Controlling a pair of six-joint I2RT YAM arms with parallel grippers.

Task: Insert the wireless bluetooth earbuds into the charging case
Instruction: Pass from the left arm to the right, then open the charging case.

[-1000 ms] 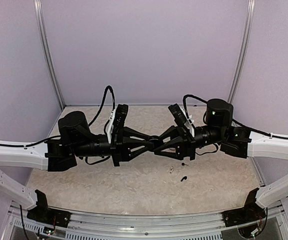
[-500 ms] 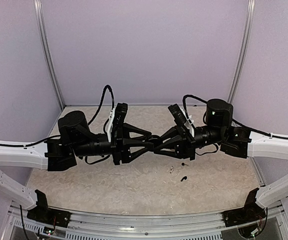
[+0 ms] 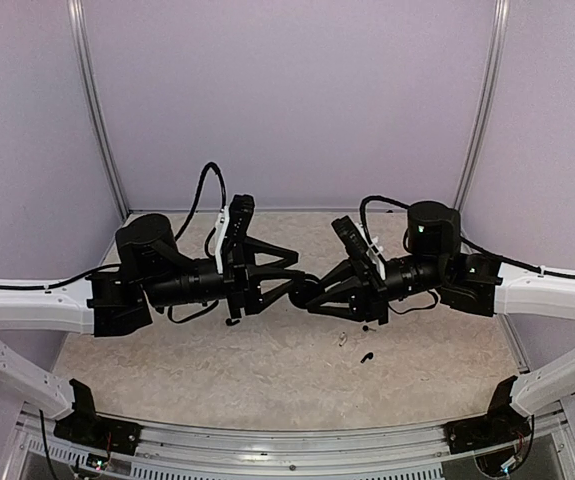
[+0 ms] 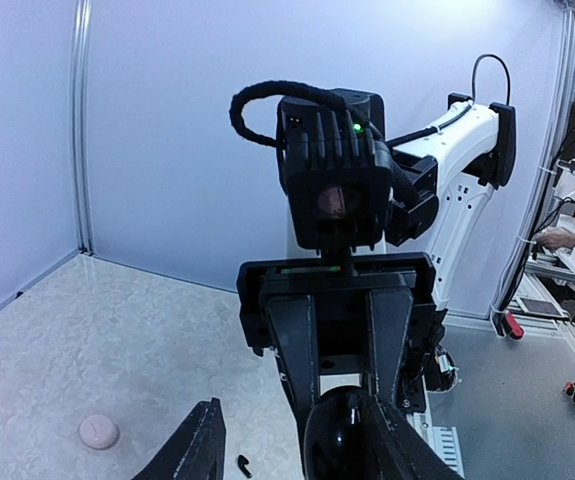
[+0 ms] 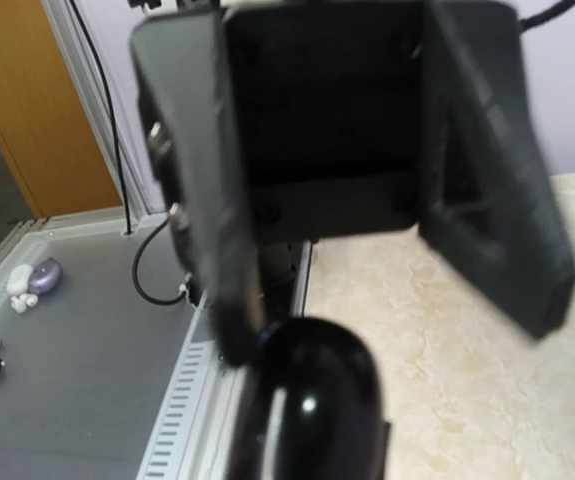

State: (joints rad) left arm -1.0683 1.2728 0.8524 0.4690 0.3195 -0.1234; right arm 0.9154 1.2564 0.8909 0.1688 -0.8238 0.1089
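Observation:
The charging case (image 4: 352, 435) is a glossy black rounded shell held in the air between the two arms. My right gripper (image 3: 314, 291) is shut on it, and its fingers (image 4: 302, 340) clamp the case from both sides. My left gripper (image 3: 294, 276) faces it with jaws open; one finger (image 4: 195, 450) stands well clear of the case. In the right wrist view the case (image 5: 312, 400) fills the foreground. A black earbud (image 3: 367, 356) and a pale earbud (image 3: 343, 339) lie on the table below the right gripper. The left wrist view also shows the black earbud (image 4: 243, 465).
A small pink puck (image 4: 98, 432) lies on the marbled table (image 3: 267, 370) on the far side. Another tiny dark piece (image 3: 367, 326) sits under the right gripper. Purple walls close three sides. The arm bases stand at the near rail (image 3: 287, 440).
My left jaws have opened off the case and the left arm has drawn back a little. My right jaws closed tighter on the case and keep it.

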